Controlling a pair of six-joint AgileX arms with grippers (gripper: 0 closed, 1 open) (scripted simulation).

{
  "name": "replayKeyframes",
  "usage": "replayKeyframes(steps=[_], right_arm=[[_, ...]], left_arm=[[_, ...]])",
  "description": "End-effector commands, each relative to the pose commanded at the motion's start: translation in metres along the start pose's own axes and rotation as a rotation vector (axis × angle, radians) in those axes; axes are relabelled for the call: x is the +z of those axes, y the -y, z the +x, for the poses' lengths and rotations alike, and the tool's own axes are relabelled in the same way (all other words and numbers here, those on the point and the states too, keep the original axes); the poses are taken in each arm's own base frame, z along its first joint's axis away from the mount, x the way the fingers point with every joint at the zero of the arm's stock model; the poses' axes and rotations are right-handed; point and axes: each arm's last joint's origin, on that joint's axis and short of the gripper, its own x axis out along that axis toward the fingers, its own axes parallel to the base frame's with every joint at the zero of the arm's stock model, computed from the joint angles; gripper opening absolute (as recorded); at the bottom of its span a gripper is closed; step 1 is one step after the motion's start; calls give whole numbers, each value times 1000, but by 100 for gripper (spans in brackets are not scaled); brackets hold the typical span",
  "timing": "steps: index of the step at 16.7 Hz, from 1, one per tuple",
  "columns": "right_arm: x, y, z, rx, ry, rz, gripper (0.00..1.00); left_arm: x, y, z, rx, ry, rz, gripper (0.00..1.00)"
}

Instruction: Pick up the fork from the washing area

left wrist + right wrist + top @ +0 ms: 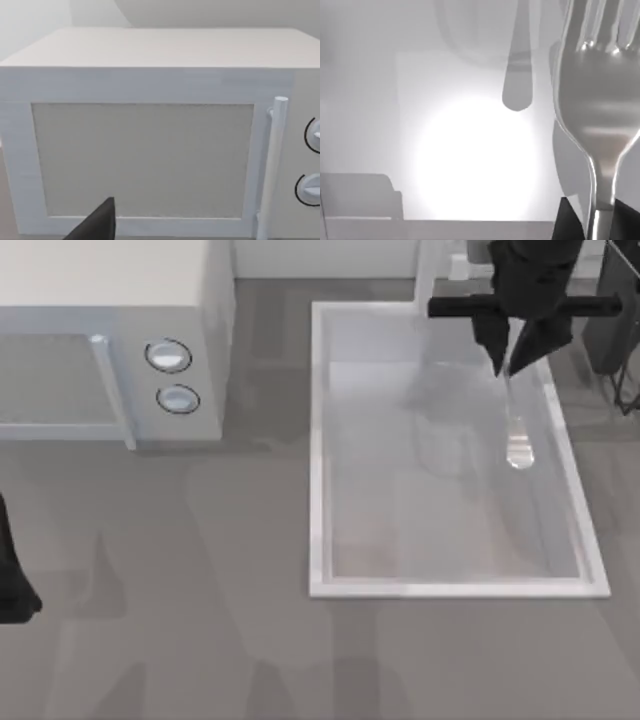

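Sink basin (322,455): right half of table, white raised rim.
Microwave (110,300): far left, two knobs.
Right gripper (512,362): above basin's far right corner, clamped on fork neck.
Fork (517,435): lifted, dangling over basin's right side.
Left gripper (97,225): parked at left edge, facing microwave door; finger spread cannot be told.

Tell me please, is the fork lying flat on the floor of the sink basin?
No: the right tool grips the fork at one end, above the sink basin.
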Motion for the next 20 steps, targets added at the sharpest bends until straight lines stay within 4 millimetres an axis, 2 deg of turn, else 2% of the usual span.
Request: replayKeyframes(steps=[4,8,11,13,15,20], right_arm=[[-21,54,-26,-10,-35,1,0],[-66,108,-42,-13,-82,3,0],[-104,138,-50,-8,-90,5,0],[-124,151,-56,-5,-78,6,0],[-135,158,-59,-4,-66,6,0],[-138,158,-60,-5,-67,3,0]], left_arm=[[0,0,0,0,0,0,100],[0,0,0,0,0,0,100],[0,0,0,0,0,0,100],[0,0,0,0,0,0,100],[0,0,0,0,0,0,100],[0,0,0,0,0,0,100]])
